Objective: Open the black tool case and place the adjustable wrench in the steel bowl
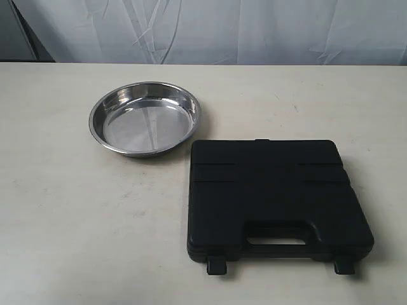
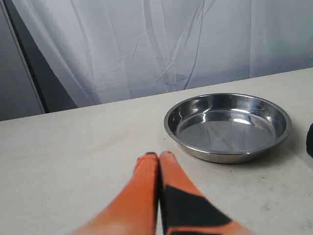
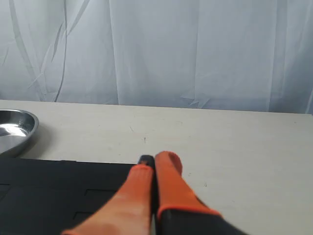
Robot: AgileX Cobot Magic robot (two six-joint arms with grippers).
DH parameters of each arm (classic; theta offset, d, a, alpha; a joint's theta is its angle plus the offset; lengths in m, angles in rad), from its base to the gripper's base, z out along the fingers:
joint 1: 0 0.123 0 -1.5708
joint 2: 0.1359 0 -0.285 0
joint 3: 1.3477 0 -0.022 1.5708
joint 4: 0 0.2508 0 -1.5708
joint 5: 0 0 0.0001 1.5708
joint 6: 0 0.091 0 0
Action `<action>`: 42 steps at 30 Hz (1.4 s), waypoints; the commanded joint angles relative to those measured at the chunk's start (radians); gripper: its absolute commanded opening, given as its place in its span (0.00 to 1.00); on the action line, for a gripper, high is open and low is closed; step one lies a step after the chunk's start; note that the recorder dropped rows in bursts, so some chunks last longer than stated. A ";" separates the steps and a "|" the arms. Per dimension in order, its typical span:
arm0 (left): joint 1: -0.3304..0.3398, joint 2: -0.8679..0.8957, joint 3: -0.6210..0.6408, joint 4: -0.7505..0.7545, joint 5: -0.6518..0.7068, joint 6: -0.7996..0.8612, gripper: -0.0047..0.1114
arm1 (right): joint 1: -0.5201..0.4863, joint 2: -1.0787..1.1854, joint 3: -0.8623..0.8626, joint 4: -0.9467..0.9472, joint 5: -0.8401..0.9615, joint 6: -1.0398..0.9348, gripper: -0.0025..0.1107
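Note:
The black tool case [image 1: 273,197] lies closed on the table at the right, with its slot handle [image 1: 275,240] and both latches [image 1: 216,265] facing the front edge. To its upper left stands the steel bowl [image 1: 145,118], holding nothing. The adjustable wrench is hidden. No arm shows in the exterior view. My left gripper [image 2: 159,155] is shut, orange fingers pressed together over bare table short of the steel bowl [image 2: 227,126]. The right gripper [image 3: 155,164] is shut too, above the edge of the case [image 3: 58,191].
The beige table [image 1: 63,216] runs wide to the left and in front of the bowl. A white curtain [image 1: 210,28] hangs behind the table's far edge. A dark strip [image 2: 29,78] shows beside the curtain in the left wrist view.

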 commanded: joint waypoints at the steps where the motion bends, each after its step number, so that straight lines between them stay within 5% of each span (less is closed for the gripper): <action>1: -0.004 0.004 -0.002 -0.002 -0.006 0.000 0.04 | 0.003 -0.006 0.005 0.001 -0.004 -0.001 0.02; 12: -0.004 0.004 -0.002 -0.002 -0.006 0.000 0.04 | 0.003 -0.006 0.005 0.053 -0.053 -0.004 0.02; 25: -0.004 0.004 -0.002 -0.002 -0.006 0.000 0.04 | 0.003 -0.006 -0.001 0.980 -0.398 0.108 0.02; 29: -0.004 0.004 -0.002 -0.002 -0.006 0.000 0.04 | 0.003 -0.006 -0.133 0.800 -0.334 0.137 0.02; 35: -0.004 0.004 -0.002 -0.002 -0.006 0.000 0.04 | 0.003 0.131 -0.393 0.098 -0.294 0.135 0.02; 42: -0.004 0.004 -0.002 -0.002 -0.006 0.000 0.04 | 0.039 0.710 -0.770 -0.044 0.448 -0.101 0.02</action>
